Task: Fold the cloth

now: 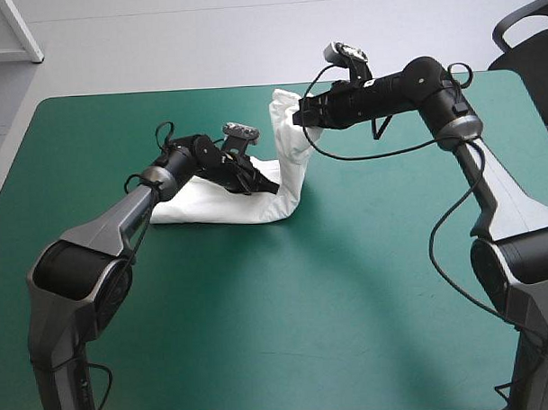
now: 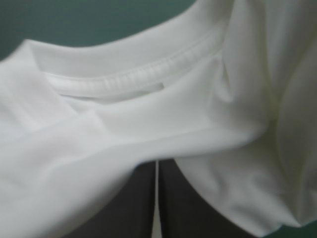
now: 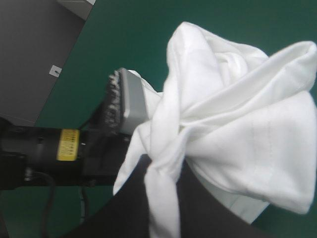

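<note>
The T-shirt (image 1: pixel 222 207) lies at the far middle of the counter (image 1: pixel 349 301). Its left part is flat and its right end is pulled up into a standing fold. The left jaws sit low on the flat part, clamped on the cloth beside the collar (image 2: pixel 129 79), with only a sliver of white between them. The right jaws, raised above the counter, are clamped on a twisted bunch at the top of the lifted end.

The step in hand looks like folding the T-shirt's right end over to the left. To do it well, the left gripper should probably move out of the way while the right brings its end over to the left and down; otherwise creases get folded in. The right grip holds a thick, uneven gather, so a slip is possible.

Left of the T-shirt the counter is bare to its edge, and the near half is open. The far edge runs not far behind the lifted end. To the right there is ample bare counter.
</note>
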Motion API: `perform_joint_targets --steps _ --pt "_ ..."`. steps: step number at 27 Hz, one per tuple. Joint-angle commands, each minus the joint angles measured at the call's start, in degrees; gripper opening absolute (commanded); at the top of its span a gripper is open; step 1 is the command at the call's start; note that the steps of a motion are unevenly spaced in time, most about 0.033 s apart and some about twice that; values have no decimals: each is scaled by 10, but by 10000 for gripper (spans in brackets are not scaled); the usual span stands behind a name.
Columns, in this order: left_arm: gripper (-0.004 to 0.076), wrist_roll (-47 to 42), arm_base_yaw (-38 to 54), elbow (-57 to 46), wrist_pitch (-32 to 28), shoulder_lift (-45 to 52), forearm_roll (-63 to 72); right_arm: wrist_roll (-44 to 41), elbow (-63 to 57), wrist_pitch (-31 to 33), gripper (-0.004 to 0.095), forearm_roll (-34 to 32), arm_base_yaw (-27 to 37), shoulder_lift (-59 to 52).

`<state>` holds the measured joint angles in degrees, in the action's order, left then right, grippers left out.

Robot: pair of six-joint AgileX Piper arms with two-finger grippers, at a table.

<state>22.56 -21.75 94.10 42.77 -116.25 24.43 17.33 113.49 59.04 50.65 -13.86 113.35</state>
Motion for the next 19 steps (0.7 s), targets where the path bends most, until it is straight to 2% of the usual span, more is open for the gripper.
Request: perform_joint_targets --steps 1,5,6,11,18,19 --pt "19 -48 8 42 16 91 -73 0 21 -23 -9 32 -1 -32" --pt "19 -99 10 47 97 142 -190 0 22 -24 -9 41 -6 -31" --pt "19 -112 10 47 132 163 -224 0 25 -31 -9 42 -17 -29" --pt "19 -135 10 36 214 197 -264 5 34 -58 -9 43 -54 -25" --pt "19 -195 10 -98 228 319 -359 -2 131 -52 -9 49 -109 40" --pt "19 -205 10 -141 238 360 -371 -2 166 -52 -9 52 -126 65"
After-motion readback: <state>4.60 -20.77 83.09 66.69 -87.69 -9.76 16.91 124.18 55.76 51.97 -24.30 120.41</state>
